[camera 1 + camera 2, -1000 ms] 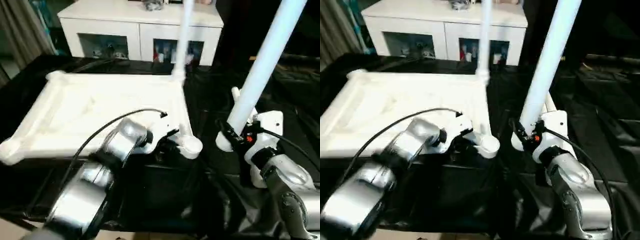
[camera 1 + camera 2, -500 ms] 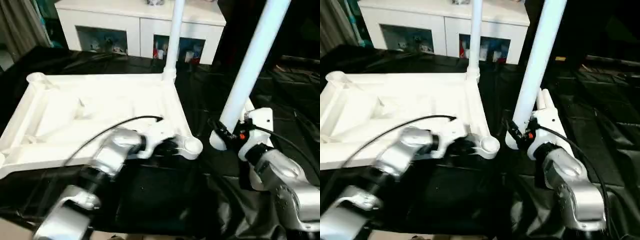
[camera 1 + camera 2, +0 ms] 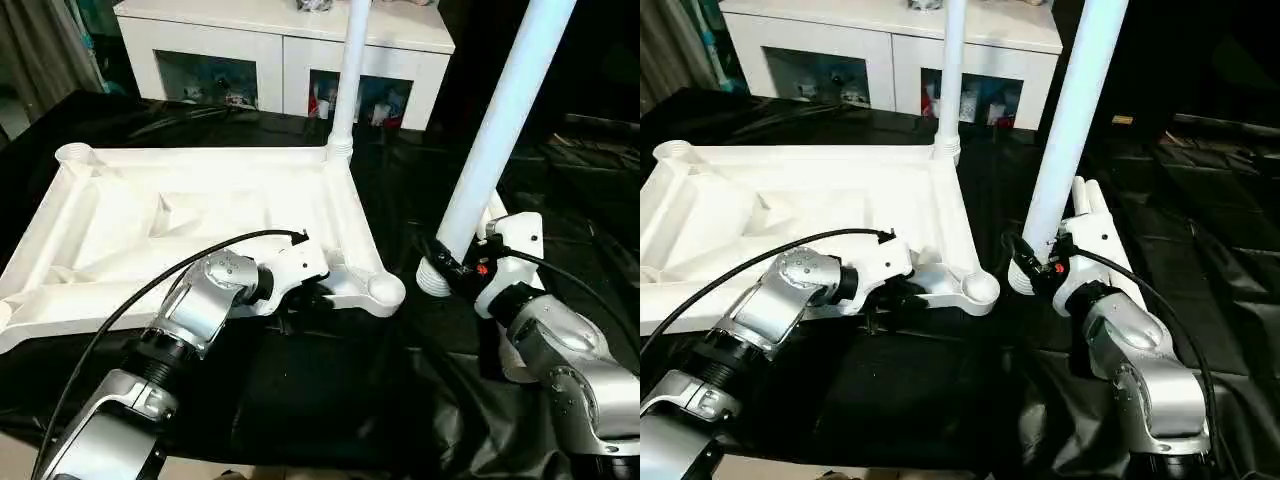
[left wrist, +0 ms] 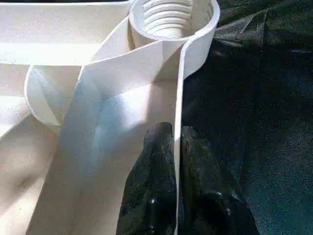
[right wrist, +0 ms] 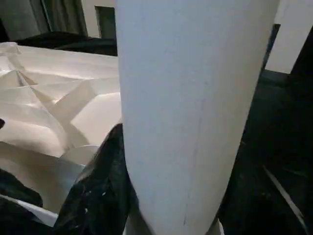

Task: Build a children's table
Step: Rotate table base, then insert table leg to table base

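At near corner socket [image 3: 385,290]: left hand [image 4: 176,142] pinches tabletop [image 3: 200,215] rim; right hand [image 3: 462,270] clamps leg [image 3: 495,135] low. Plastic likely light, stiff, slick.

A black, wrinkled sheet [image 3: 330,400] covers the tabletop and catches glossy highlights along its folds. Behind it stands a low white cabinet [image 3: 280,40] with glass doors; small colourful items sit on its shelves behind the panes, too small to make out. Something small and dark rests on the cabinet's top. A grey curtain [image 3: 40,60] hangs at the far left.
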